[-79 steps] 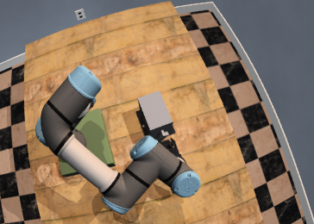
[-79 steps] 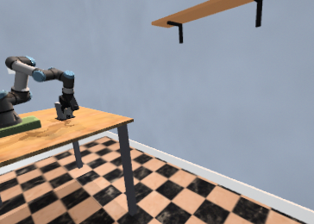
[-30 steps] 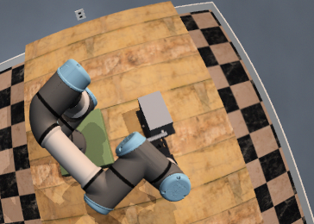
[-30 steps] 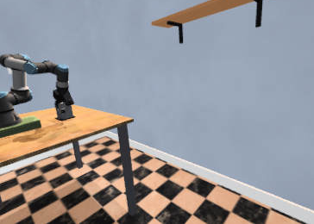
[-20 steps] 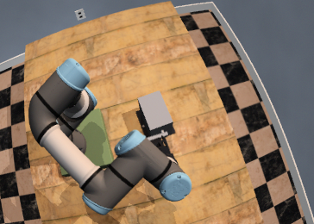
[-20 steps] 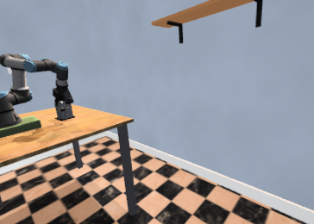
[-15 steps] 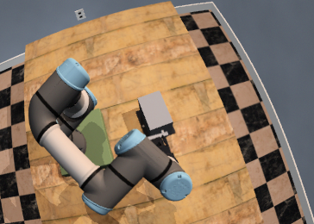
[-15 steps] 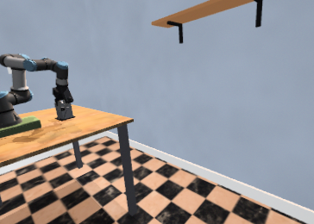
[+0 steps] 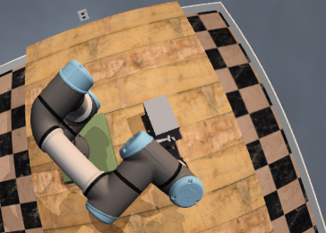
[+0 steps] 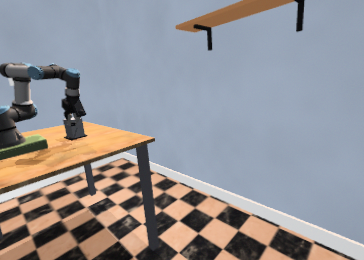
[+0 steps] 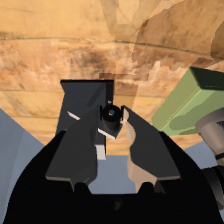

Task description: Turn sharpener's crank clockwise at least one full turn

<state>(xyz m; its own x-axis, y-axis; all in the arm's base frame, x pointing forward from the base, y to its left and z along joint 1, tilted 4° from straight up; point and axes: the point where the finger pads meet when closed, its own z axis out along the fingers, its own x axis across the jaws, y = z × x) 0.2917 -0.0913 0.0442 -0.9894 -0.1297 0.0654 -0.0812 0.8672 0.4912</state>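
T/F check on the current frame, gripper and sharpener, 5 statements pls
1. The gripper is shut on the crank knob. True.
2. The sharpener lies on the checkered floor. False: it stands on the wooden table.
3. The arm's base sits on a green pad. True.
4. The wall shelf holds a box. False: nothing shows on it.
5. The gripper hangs open well away from the sharpener. False: its fingers close around the crank at the sharpener's side.
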